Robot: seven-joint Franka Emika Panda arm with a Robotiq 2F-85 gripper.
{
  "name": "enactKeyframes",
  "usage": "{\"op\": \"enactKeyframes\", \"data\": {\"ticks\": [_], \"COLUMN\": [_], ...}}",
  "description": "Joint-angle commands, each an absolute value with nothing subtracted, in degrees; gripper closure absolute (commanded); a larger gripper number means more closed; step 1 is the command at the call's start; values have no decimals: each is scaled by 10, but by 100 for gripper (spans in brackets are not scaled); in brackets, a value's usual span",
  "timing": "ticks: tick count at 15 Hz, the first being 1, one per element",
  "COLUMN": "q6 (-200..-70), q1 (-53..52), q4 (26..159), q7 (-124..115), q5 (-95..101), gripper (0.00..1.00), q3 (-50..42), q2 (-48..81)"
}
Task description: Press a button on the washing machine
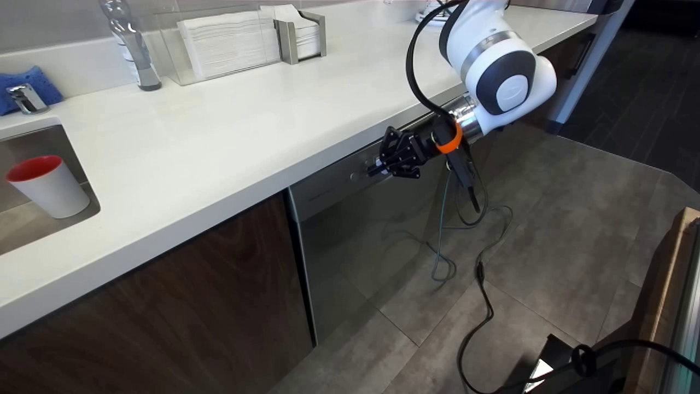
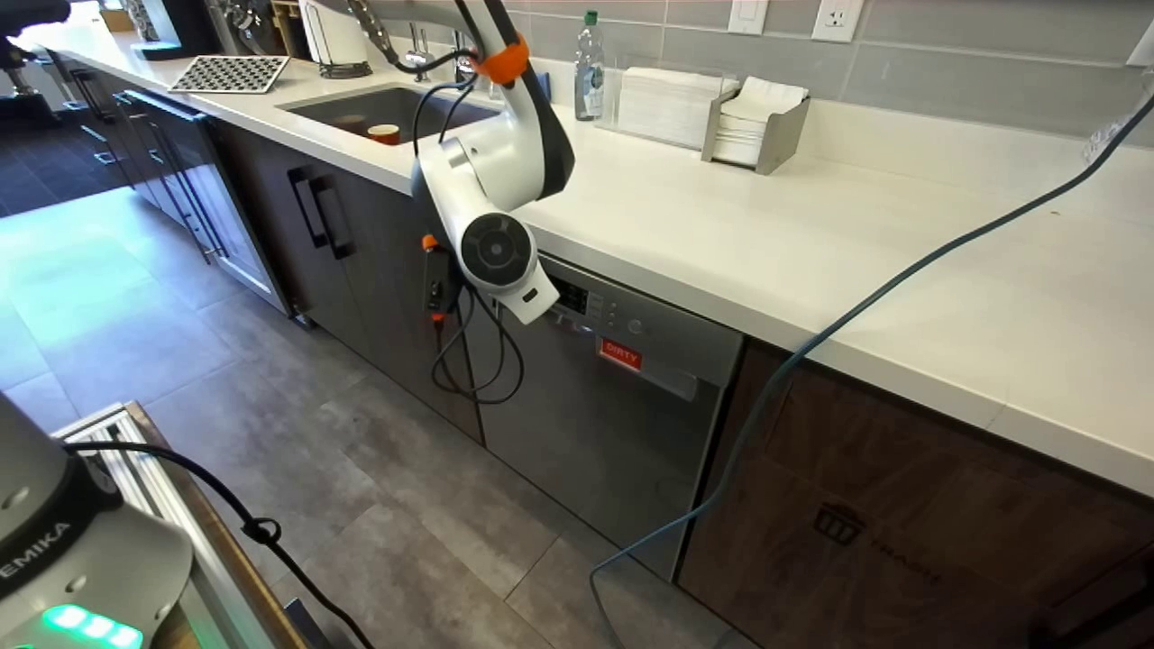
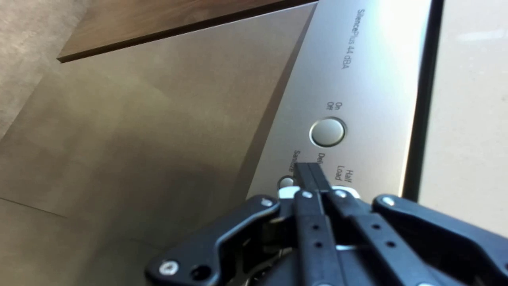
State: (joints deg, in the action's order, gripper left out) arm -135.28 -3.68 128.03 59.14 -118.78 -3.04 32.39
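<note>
Beneath the white countertop [image 2: 685,216], between dark wood-grained cabinet doors [image 2: 902,451], stands the dishwasher [image 2: 595,424]; in an exterior view the arm [image 2: 514,167] masks part of its display [image 2: 572,296]. The gripper [image 3: 312,169] is closed, fingertips [image 3: 305,174] together, obscuring a label [image 3: 320,157] after "Def"; contact with the brushed-steel panel [image 3: 373,119] cannot be determined. On/Off button [image 3: 328,132]: round, satin-finished.

You are seeing one gripper [image 3: 311,170], one dishwasher [image 2: 586,424], one DIRTY sign [image 2: 620,353], one sink [image 1: 41,141], one cup [image 1: 57,189], one green-capped bottle [image 2: 589,79] and two napkin stacks [image 1: 232,46] [image 1: 307,41]; one On/Off button [image 3: 328,132] is showing.
</note>
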Motion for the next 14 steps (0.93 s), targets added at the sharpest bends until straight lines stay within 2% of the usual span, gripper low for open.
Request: {"op": "enactKeyframes", "data": {"ticks": [1,14], "q6": [-1333,-1335], "q1": [-44,-53], "q4": [1256,1259], "q7": [588,592], "q5": [-1219,-1275], "gripper": [100,100], "q3": [-38,-42], "q2": [341,337]}}
